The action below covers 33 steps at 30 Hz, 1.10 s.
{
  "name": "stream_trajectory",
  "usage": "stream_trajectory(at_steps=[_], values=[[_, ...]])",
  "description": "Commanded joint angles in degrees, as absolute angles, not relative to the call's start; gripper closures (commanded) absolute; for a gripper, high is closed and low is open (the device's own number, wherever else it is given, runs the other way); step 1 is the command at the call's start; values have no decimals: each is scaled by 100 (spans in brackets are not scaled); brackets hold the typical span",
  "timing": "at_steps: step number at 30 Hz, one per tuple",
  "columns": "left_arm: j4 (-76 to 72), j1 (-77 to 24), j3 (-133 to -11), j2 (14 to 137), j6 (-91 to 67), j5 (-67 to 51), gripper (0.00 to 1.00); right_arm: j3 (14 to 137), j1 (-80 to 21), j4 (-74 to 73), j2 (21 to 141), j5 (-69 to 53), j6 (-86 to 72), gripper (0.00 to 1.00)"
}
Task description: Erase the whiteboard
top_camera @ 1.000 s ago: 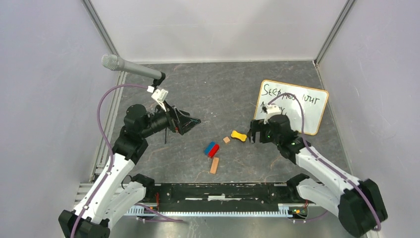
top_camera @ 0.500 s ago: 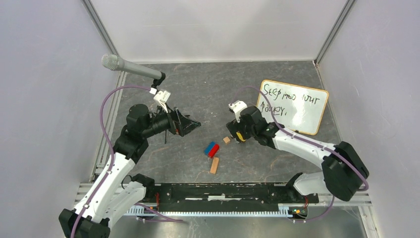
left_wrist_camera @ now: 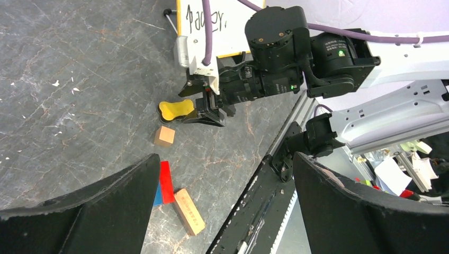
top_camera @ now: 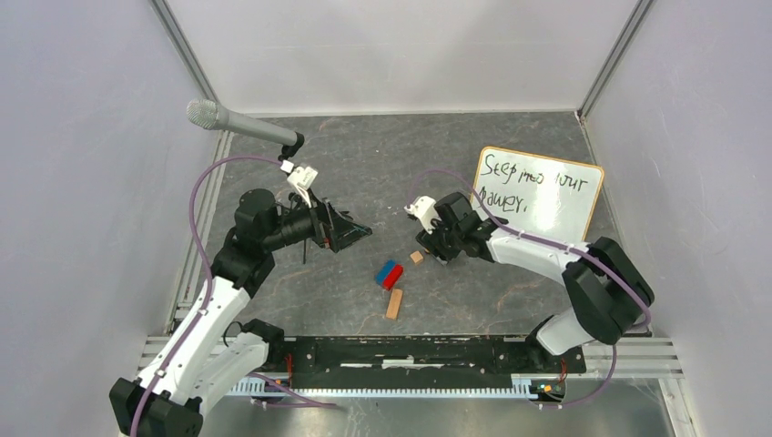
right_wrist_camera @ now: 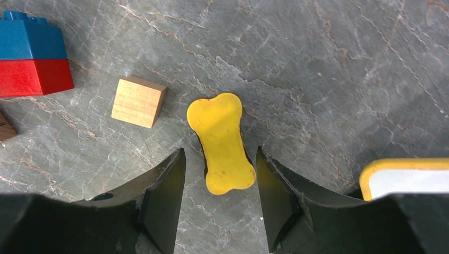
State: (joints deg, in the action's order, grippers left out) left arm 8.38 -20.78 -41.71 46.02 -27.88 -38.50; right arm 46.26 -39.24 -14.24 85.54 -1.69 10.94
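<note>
The right gripper (right_wrist_camera: 219,159) points down over a yellow bone-shaped piece (right_wrist_camera: 221,143) that lies flat on the dark grey marbled table (top_camera: 382,164). Its jaws stand narrowly apart, one on each side of the piece, and it is hard to tell whether they touch it. The right arm reaches leftward, low over the table, with its elbow bent, and its forearm crosses the near left corner of the whiteboard (top_camera: 546,196). This flat white board with a thin tan frame and black handwriting lies on the right of the table. Its right edge is near the wall, and open tabletop lies beyond it and to its left.

The left gripper (top_camera: 350,232) hangs above the table and points right, its fingers spread wide around nothing.

A small tan wooden cube (right_wrist_camera: 138,101) sits just beside the bone piece. A red and blue block (top_camera: 390,274) and a long tan wooden block (top_camera: 394,303) lie nearer the arm bases. A grey microphone (top_camera: 241,125) juts in at the far left.

From above, the bone piece is hidden under the gripper. The right wrist view shows only one corner of the board.
</note>
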Motion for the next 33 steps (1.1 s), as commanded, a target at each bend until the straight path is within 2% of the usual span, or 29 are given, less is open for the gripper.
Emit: stream_trajectory(at_steps=[1,7,14,22,24,27,33], values=[[589,-2086,-4233,4640,-2865,-4087,0,4938,-3911,-1245,8765,-366,1261,43],[545,-2091,-4227,4714,-2894,-4108,0,4926,-3902,-1075,8908,-481,1258,41],[520,-2090,-4220,4845,-2918,-4113,0,4825,-3902,-896,8987,-525,1179,45],[466,-2086,-4193,4960,-2957,-4067,0,4666,-3902,-680,8906,-463,1072,56],[432,-2084,-4190,5028,-2984,-4089,0,4649,-3905,-685,8890,-420,1081,56],[364,-2087,-4177,5092,-3026,-4126,0,4668,-3902,-694,8965,-386,1090,48],[278,-2108,-4167,5192,-3052,-4165,0,4646,-3905,-657,9073,-394,1057,51]])
